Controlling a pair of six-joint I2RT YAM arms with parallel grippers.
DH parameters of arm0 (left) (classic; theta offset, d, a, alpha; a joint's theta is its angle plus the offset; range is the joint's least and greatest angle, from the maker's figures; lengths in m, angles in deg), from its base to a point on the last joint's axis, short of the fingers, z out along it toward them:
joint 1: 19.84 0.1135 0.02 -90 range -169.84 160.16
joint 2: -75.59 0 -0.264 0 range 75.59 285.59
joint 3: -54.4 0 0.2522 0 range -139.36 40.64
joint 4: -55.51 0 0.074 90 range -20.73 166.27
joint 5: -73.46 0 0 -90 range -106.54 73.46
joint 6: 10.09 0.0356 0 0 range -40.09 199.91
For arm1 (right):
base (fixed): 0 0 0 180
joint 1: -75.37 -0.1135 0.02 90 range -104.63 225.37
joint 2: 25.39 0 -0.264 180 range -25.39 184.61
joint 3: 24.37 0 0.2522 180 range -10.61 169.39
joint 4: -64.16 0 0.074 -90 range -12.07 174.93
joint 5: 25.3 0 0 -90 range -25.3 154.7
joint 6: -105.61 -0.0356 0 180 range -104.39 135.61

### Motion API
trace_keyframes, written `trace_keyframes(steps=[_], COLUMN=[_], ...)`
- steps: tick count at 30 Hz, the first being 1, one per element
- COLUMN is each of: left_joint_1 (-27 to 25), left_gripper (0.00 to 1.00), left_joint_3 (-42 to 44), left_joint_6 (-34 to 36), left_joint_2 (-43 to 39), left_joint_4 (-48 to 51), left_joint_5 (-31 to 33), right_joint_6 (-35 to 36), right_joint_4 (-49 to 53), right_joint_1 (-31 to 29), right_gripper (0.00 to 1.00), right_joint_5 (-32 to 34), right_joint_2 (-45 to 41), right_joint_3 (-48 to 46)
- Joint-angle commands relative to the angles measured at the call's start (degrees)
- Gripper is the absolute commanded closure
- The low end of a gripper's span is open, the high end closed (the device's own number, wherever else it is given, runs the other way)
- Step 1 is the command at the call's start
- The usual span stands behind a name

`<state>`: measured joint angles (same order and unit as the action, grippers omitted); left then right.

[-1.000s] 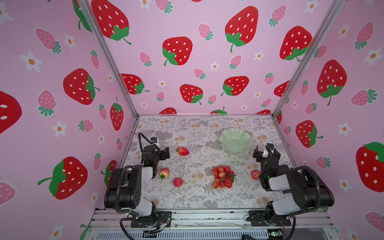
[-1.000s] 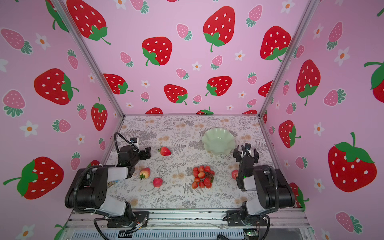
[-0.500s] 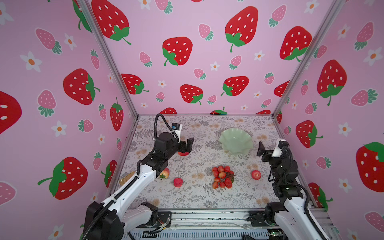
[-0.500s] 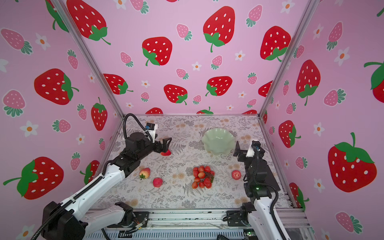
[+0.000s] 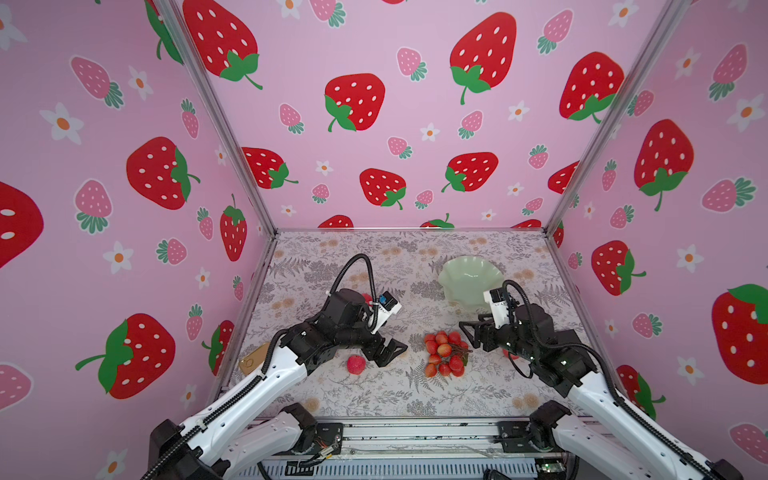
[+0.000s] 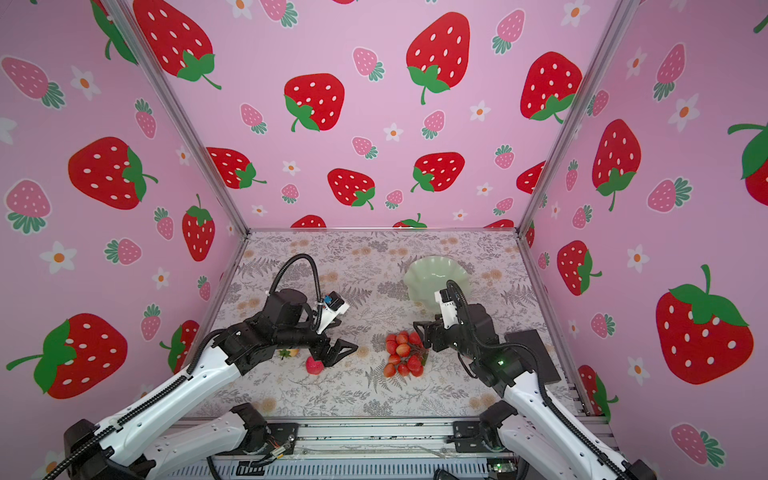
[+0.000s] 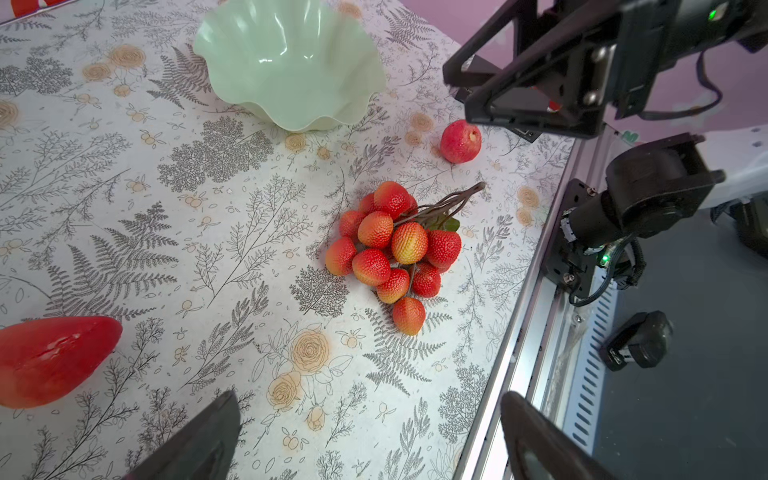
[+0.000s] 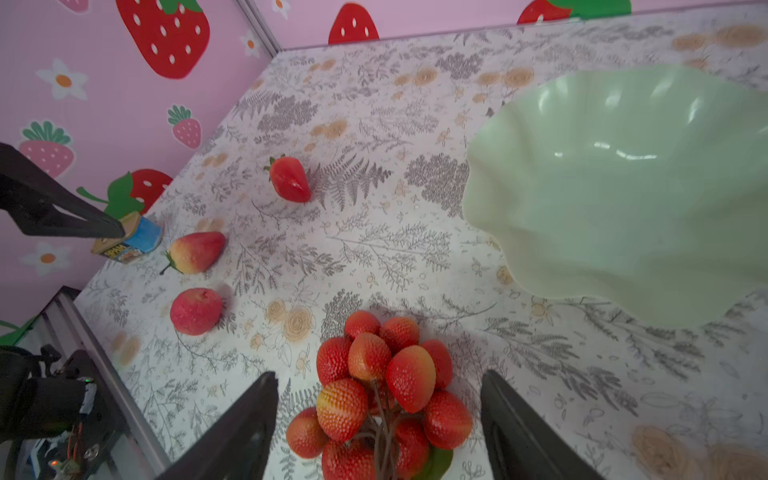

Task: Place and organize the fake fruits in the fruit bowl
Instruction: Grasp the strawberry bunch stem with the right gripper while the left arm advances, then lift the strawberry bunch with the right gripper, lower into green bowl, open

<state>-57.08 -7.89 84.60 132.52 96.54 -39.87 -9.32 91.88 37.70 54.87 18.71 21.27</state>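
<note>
Floral-print bench point(image 5: 374, 399), pink strawberry-wallpaper walls point(image 5: 395, 54) on 3 sides. Since prev frame: left hand point(image 5: 394, 356), jaws wide & empty, moved up & in just left of berry bunch point(image 5: 444, 353), beside round red fruit point(image 5: 356, 364); right hand point(image 5: 467, 336) came in, jaws apart either side of bunch. Fruits unmoved, all on bench; bowl point(image 5: 469, 278) behind bunch. Strawberry point(image 5: 366, 297) behind left arm point(image 5: 266, 374) & 2nd round fruit point(image 5: 509, 355) right of bunch mostly hidden in top views.
</note>
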Motion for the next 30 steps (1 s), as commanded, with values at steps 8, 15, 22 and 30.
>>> trace_keyframes(steps=[8, 15, 22, 30], left_joint_1=[-0.2, -0.2, -0.1, -0.2], left_gripper=[0.01, 0.01, 0.01, 0.01], left_joint_3=[-0.9, -0.2, -0.7, -0.9], left_joint_6=[2.3, 2.3, 2.3, 2.1], left_joint_2=[1.6, 0.7, 1.8, 1.7], left_joint_4=[-0.9, -1.4, -0.9, -0.8], left_joint_5=[-3.7, -2.3, -2.3, -1.9], right_joint_6=[-8.3, -8.9, -9.3, -8.2], right_joint_4=[5.3, 4.8, 5.2, 6.3], right_joint_1=[-5.5, -6.4, -6.8, -7.0], right_gripper=[0.34, 0.44, 0.61, 0.88], right_joint_5=[2.2, 3.0, 3.1, 3.5], right_joint_2=[7.7, 14.4, 15.4, 17.7], right_joint_3=[-1.2, -0.8, -1.3, 1.4])
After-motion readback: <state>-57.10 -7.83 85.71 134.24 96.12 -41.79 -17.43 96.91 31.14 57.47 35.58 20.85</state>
